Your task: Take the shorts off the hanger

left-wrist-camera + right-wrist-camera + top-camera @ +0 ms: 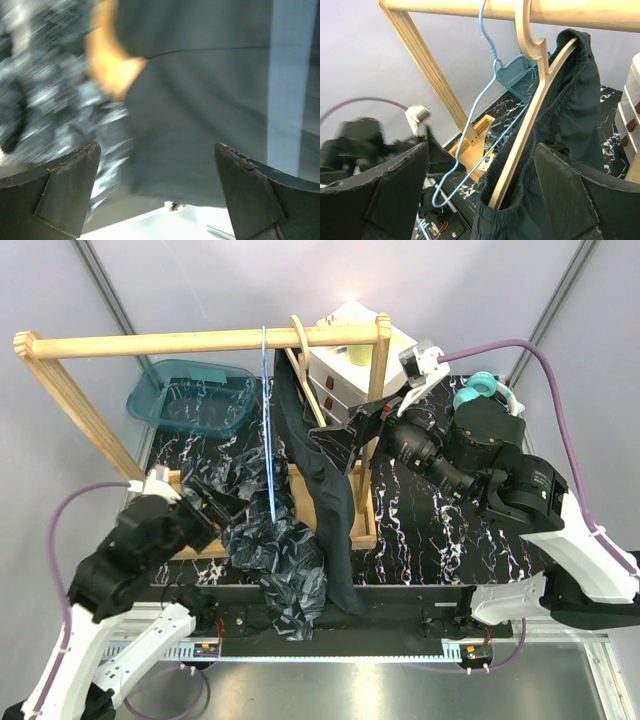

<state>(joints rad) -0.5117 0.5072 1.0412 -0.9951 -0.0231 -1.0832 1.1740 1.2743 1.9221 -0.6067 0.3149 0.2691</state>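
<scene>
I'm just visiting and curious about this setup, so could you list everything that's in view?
Wooden rack: one, pale wood, standing on the table.
Wire hanger: one, blue, bare, hooked on the rack's rail.
Wooden hanger: one, pale wood, on the rail beside the blue one.
Shorts: one pair, dark, hanging on the wooden hanger.
Patterned cloth: one heap, black and white, on the table under the rack.
Bin: one, teal, far left.
Drawer box: one, white, behind the rack.
Table: one, black marbled.
Left arm: white and black; left gripper open, facing cloth.
Right arm: white and black; right gripper open, facing the hangers.
</scene>
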